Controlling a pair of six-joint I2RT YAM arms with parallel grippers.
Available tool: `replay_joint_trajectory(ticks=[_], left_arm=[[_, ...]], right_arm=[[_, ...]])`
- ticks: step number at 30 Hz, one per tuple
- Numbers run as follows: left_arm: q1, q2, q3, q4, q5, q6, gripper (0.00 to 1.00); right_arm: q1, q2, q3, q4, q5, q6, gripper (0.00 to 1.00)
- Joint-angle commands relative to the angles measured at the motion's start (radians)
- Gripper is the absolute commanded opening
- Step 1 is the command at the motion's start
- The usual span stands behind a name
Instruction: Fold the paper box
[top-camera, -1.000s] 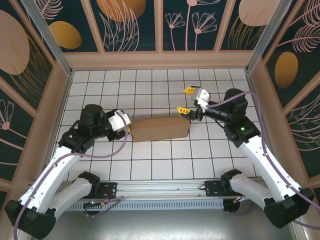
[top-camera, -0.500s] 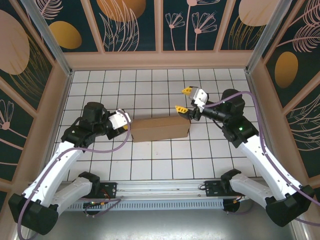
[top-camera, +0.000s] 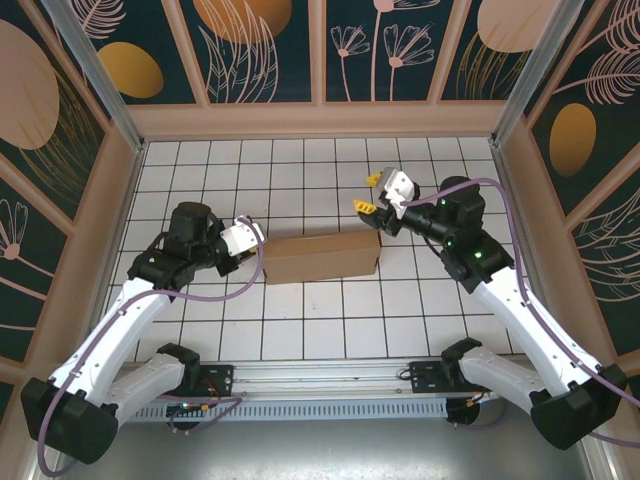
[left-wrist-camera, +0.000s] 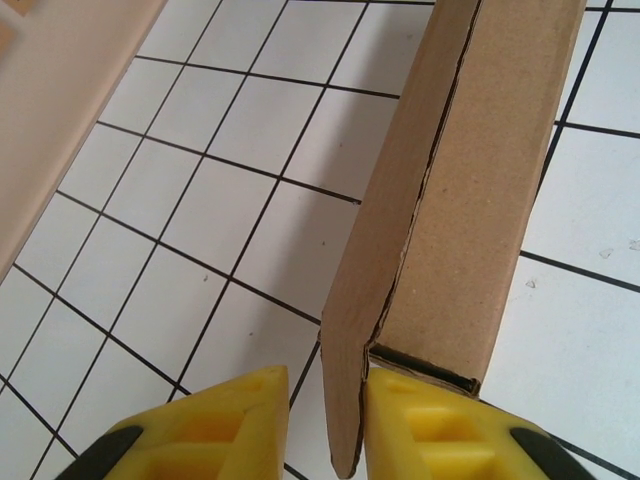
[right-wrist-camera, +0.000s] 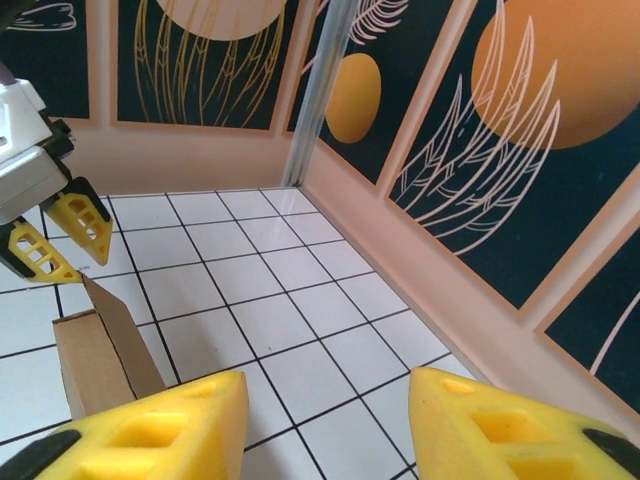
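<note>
The paper box (top-camera: 320, 258) is a closed brown cardboard mailer lying flat mid-table. My left gripper (top-camera: 256, 247) sits at its left end. In the left wrist view the box (left-wrist-camera: 480, 180) runs away from my left gripper (left-wrist-camera: 322, 378), which is closing. A loose side flap (left-wrist-camera: 350, 400) stands between the yellow fingers (left-wrist-camera: 215, 425), resting against the right-hand one, with a gap on its other side. My right gripper (top-camera: 369, 192) hangs open just beyond the box's right end, holding nothing. In the right wrist view the box end (right-wrist-camera: 100, 350) lies left of my right gripper (right-wrist-camera: 328, 385).
White tiled floor (top-camera: 300, 320) enclosed by low tan walls (top-camera: 320, 120) with patterned panels behind. The right wall (right-wrist-camera: 420, 260) stands well away from the right gripper. The left gripper (right-wrist-camera: 50, 235) shows across the box in the right wrist view.
The right gripper has pulled back slightly from the box's right end, its fingers a little closer together. The left gripper has edged slightly toward the box's left end.
</note>
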Motion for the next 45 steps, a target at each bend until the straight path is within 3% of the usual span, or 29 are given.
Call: replay_joint_trajectory(ticks=[1, 4, 7, 12, 15, 18, 20, 21, 28, 30, 33, 35, 42, 45], left_arm=[[0.008, 0.009, -0.023, 0.026, 0.005, -0.017, 0.20], [0.008, 0.009, -0.036, 0.030, -0.003, -0.022, 0.12], [0.007, 0.013, -0.045, 0.031, -0.013, -0.017, 0.00], [0.007, 0.017, -0.048, 0.032, -0.020, -0.020, 0.00], [0.008, 0.015, -0.031, 0.029, -0.019, -0.024, 0.00], [0.008, 0.019, -0.018, 0.036, -0.014, -0.028, 0.00], [0.007, 0.024, -0.015, 0.047, -0.005, -0.035, 0.00], [0.007, 0.035, -0.009, 0.055, -0.010, -0.046, 0.00], [0.008, 0.089, 0.056, 0.074, 0.090, -0.135, 0.00], [0.007, 0.095, 0.043, 0.083, 0.101, -0.138, 0.00], [0.006, 0.075, 0.003, 0.101, 0.079, -0.131, 0.00], [0.007, 0.043, -0.028, 0.134, 0.054, -0.132, 0.00], [0.005, 0.006, -0.042, 0.156, 0.040, -0.136, 0.00], [0.006, 0.006, -0.041, 0.160, 0.044, -0.141, 0.00]], right_arm=[[-0.026, -0.039, 0.013, -0.048, 0.068, -0.013, 0.40], [-0.071, -0.082, -0.018, -0.114, 0.097, -0.130, 0.40], [-0.089, -0.121, -0.057, -0.206, 0.134, -0.310, 0.52], [-0.117, -0.143, -0.092, -0.299, 0.118, -0.535, 0.58], [-0.147, -0.152, -0.131, -0.253, -0.021, -0.394, 0.58], [-0.174, -0.202, -0.209, 0.022, -0.140, 0.034, 0.54], [-0.177, -0.241, -0.236, 0.112, -0.106, 0.239, 0.51], [-0.175, -0.272, -0.252, 0.098, -0.095, 0.250, 0.49], [-0.133, -0.380, -0.296, -0.169, 0.084, 0.033, 0.54], [-0.132, -0.346, -0.285, -0.249, 0.058, -0.123, 0.54], [-0.134, -0.225, -0.203, -0.339, 0.135, -0.312, 0.54], [-0.136, -0.145, -0.134, -0.461, 0.071, -0.401, 0.55], [-0.166, -0.020, -0.047, -0.562, 0.052, -0.389, 0.56], [-0.169, -0.014, -0.053, -0.562, 0.068, -0.375, 0.51]])
